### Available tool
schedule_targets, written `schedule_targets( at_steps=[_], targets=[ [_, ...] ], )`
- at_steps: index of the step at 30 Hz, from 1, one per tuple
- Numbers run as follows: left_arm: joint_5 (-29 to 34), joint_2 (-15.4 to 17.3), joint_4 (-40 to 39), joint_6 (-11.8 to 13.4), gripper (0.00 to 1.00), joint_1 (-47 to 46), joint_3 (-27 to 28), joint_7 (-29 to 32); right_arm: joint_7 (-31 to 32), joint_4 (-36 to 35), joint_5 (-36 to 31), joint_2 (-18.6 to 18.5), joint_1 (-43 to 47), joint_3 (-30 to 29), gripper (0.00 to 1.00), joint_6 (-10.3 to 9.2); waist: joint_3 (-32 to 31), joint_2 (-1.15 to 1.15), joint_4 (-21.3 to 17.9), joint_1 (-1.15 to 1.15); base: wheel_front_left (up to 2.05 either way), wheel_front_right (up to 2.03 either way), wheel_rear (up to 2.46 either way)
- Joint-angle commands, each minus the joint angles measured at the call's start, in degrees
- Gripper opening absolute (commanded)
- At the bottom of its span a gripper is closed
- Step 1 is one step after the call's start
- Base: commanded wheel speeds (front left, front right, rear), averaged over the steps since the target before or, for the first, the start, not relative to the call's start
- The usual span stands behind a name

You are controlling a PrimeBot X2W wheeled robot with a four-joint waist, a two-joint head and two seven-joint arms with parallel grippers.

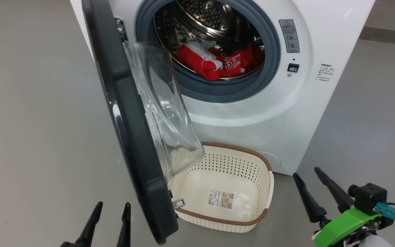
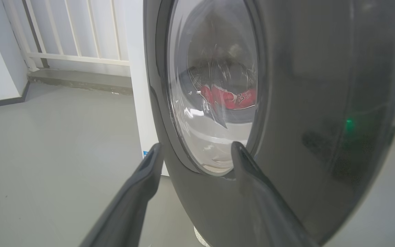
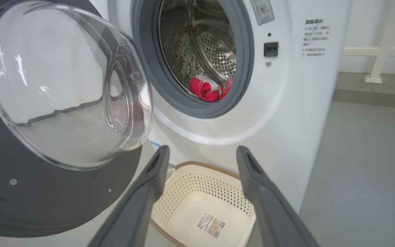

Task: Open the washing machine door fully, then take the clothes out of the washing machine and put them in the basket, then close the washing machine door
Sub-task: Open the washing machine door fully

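L jaws, R jaws both spread, empty. Basket [image 1: 218,164] sits on the floor [image 1: 29,137], partly under the part-open washing machine door [image 1: 129,137]. Clothes [image 1: 214,65] lie bundled at the drum [image 1: 211,17] front lip: prob. light, soft, floppy, so pinch a raised fold deep.

The washing machine door [image 1: 125,113] has a glossy black ring and a clear, smooth glass bowl [image 1: 159,109]. The washing machine [image 1: 252,127] is smooth white, with a matt grey rubber rim [image 1: 271,58] and a shiny perforated steel drum [image 1: 211,15]. The clothes [image 1: 218,65] are red cloth; the basket [image 1: 218,161] is cream perforated plastic.
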Motion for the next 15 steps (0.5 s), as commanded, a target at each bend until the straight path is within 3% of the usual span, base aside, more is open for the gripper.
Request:
schedule_targets(
  at_steps=[1,8,15],
  targets=[
    [0.2,0.5,-1.4,-0.2,1.0,-1.5,2.0,-0.5,-0.7,-2.0,-1.5,-0.2,0.4,-0.6,1.0,0.28,0.1,0.0,0.0,0.0,0.0,0.0,0.0],
    [0.2,0.5,-1.5,-0.1,1.0,-2.0,2.1,-0.5,-0.7,-5.5,-7.6,2.6,3.2,-8.1,1.0,0.28,0.3,0.0,0.3,0.0,0.0,0.0,0.0],
    [0.3,0.5,-1.6,-0.1,1.0,-1.9,2.3,-0.5,-0.7,-4.2,-11.0,4.2,6.6,-10.4,1.0,0.28,0.1,0.0,0.5,0.0,0.0,0.0,0.0]
  ],
)
